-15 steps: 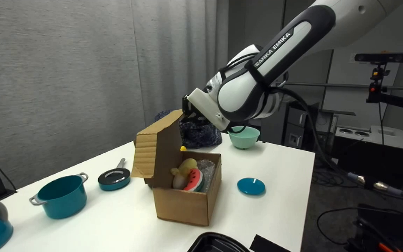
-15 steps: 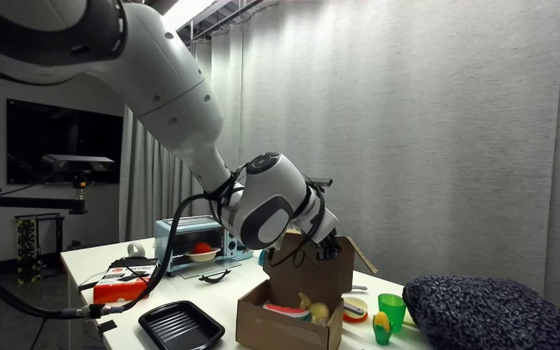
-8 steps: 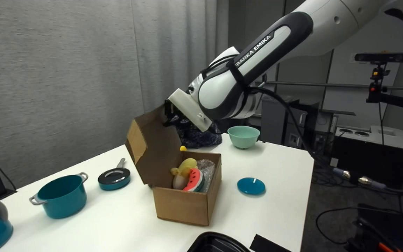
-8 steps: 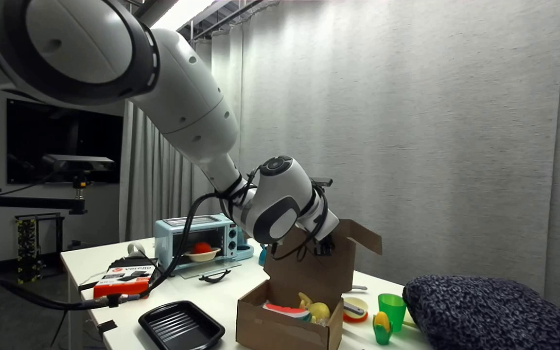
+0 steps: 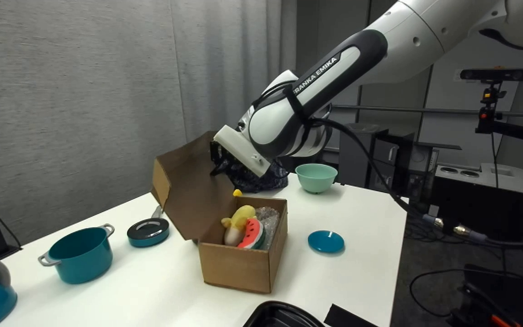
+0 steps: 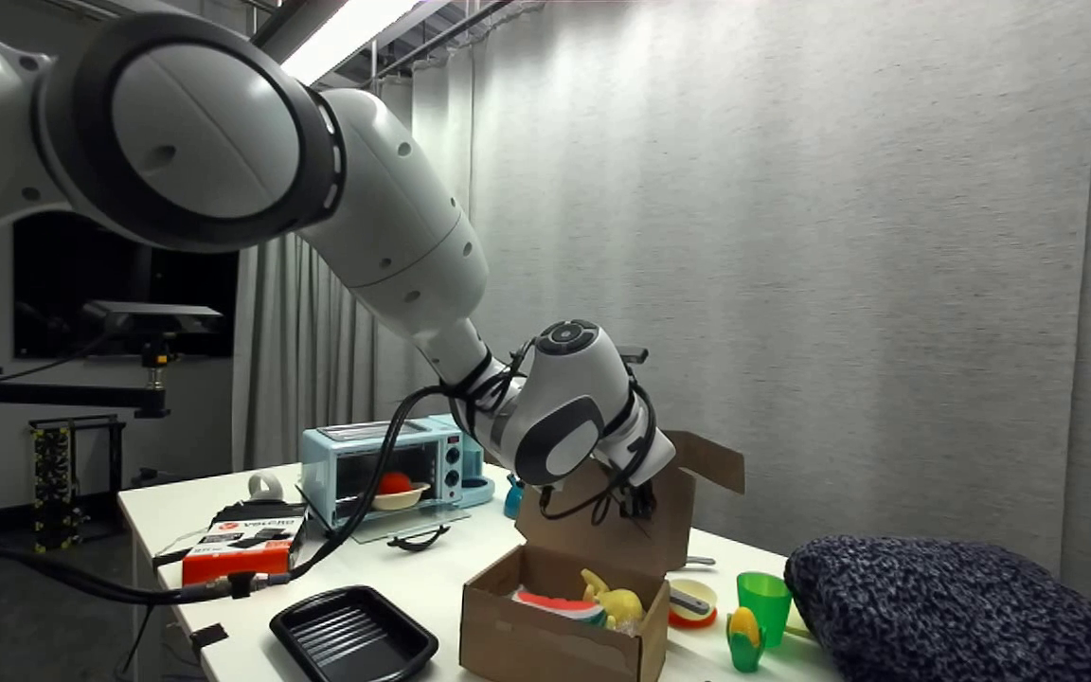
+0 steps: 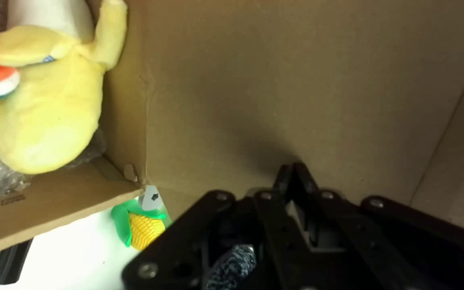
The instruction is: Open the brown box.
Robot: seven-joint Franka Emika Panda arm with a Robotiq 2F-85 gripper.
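Observation:
The brown box stands on the white table with its lid raised and leaning back, the end flap folded out. It also shows in an exterior view. Inside are a yellow plush, a red watermelon slice and bubble wrap. My gripper is shut and empty, its tips against or very near the lid's inner face. In the wrist view the gripper's fingertips meet in front of the lid. No label shows on the box.
A teal pot and pan stand beyond the lid. A blue lid, mint bowl, black tray, toaster oven, green cup, toy corn and dark cushion surround the box.
The lid has tipped further back, away from the box opening, and its flap has swung outward. My gripper has moved along with the lid and slightly lower over the last half second.

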